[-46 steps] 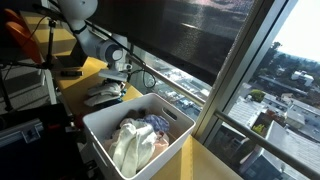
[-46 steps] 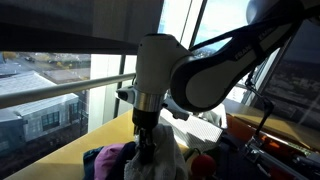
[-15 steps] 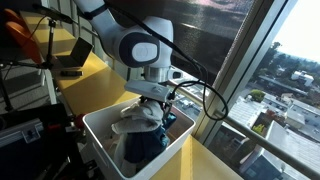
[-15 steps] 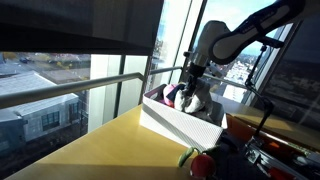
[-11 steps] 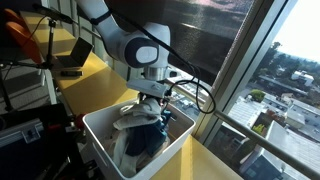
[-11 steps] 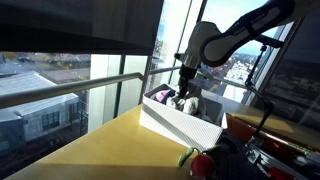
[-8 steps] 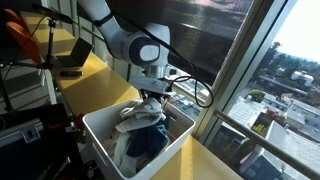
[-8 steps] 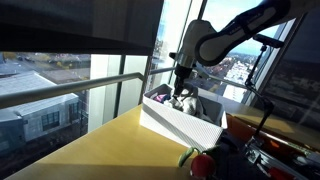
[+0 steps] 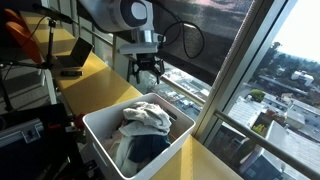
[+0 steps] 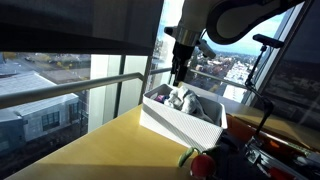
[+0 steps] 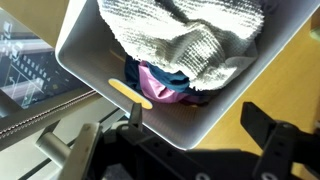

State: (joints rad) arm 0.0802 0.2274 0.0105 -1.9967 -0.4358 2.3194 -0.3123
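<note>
One gripper hangs directly above the bin, clear of its contents. Its fingers are spread apart with nothing between them, and they point straight down at the open mouth of the bin.

Bin: white, textured on the outside, hard-walled and box-shaped with rounded corners, its opening facing up. One long flat wall shows in an exterior view. In the wrist view the yellow table shows through a narrow handle slot in the wall near a corner.

Towel: white to cream, coarse knitted or looped weave, soft. It is crumpled into a heap on top of the other contents of the bin. It has no clear long axis; the folds run in several directions. In an exterior view it sits highest in the bin.

Pink cloth and dark blue cloth: both soft, lying under the towel against the bin wall nearest the handle slot.

Table: yellow, flat and smooth under the bin.
</note>
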